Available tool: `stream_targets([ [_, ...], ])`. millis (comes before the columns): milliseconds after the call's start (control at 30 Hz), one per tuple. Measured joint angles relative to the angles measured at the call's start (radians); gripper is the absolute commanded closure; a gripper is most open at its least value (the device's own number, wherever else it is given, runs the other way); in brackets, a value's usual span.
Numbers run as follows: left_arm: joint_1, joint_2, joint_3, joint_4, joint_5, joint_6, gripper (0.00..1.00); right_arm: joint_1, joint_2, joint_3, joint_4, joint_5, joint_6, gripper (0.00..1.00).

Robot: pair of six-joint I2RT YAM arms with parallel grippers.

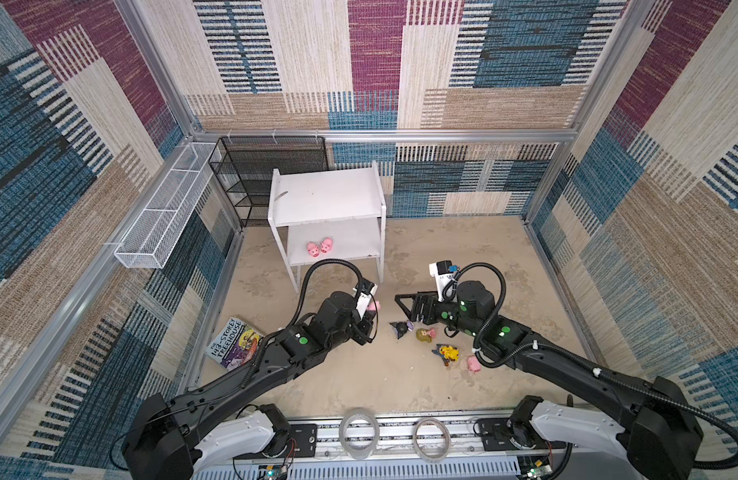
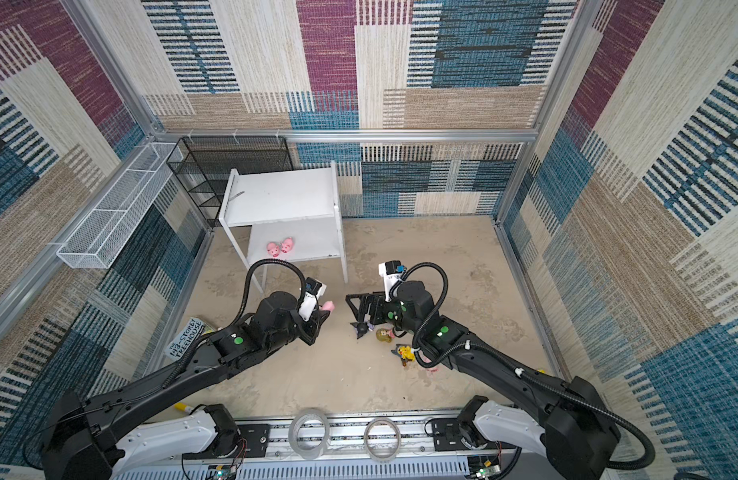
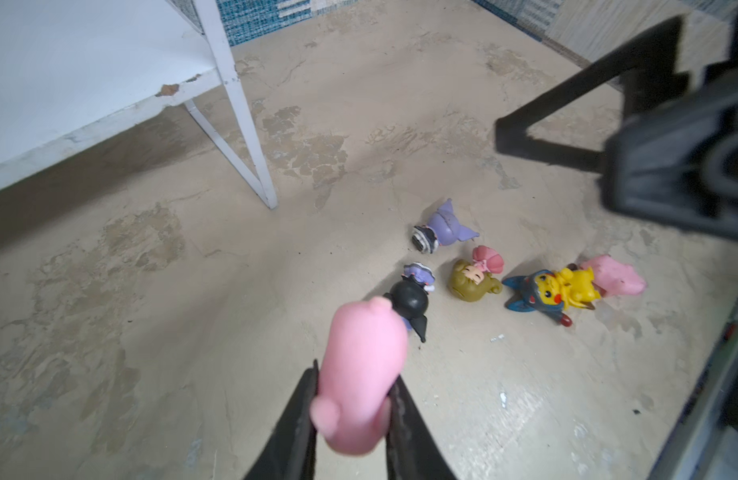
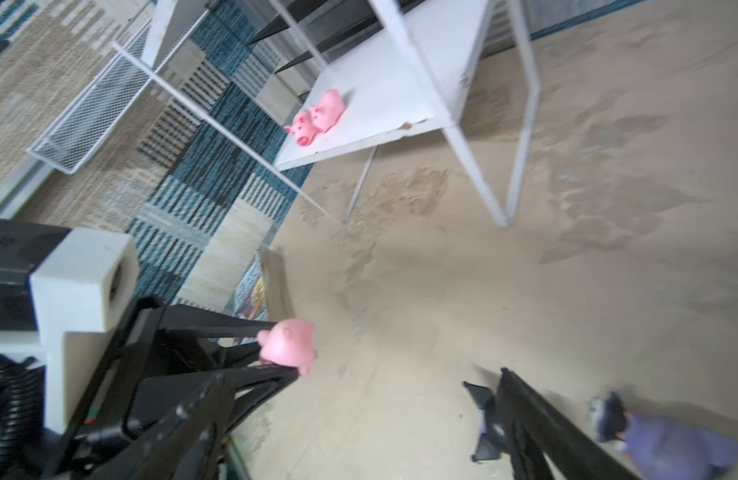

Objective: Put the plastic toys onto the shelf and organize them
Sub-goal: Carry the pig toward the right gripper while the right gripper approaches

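Observation:
The white two-tier shelf stands at the back, with two pink pigs side by side on its lower board. My left gripper is shut on a third pink pig, held above the floor in front of the shelf's right leg. To its right my right gripper hangs open and empty, well above a black-and-purple figure. On the floor also lie a purple figure, a blond pink-dressed doll, a yellow toy with a blue hood and another pink pig.
A black mesh rack stands left of the shelf. A long white wire basket hangs on the left wall. A paperback book lies at the left under my left arm. Two tape rolls sit on the front rail.

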Motion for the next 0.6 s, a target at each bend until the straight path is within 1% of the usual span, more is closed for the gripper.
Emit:
stream_targets([
  [67,0.0,-0.023,-0.019,0.016,0.024,0.0,0.72,-0.001,0.047,0.015,0.048,-0.08,0.03,0.0],
  [200,0.0,-0.055,-0.045,0.05,0.05,0.0,0.72,-0.004,0.106,0.019,0.115,-0.174,0.079,0.0],
  [300,0.001,-0.071,-0.053,0.064,0.08,0.001,0.72,-0.004,0.145,0.027,0.145,-0.212,0.097,0.05],
  [367,0.001,-0.077,-0.059,0.077,0.101,0.001,0.72,-0.004,0.164,0.029,0.164,-0.232,0.107,0.11],
  [433,0.0,-0.081,-0.063,0.086,0.107,0.001,0.72,-0.003,0.185,0.029,0.185,-0.253,0.116,0.18],
  [600,0.0,-0.087,-0.066,0.097,0.123,0.001,0.72,0.002,0.238,0.044,0.224,-0.291,0.137,0.45],
])
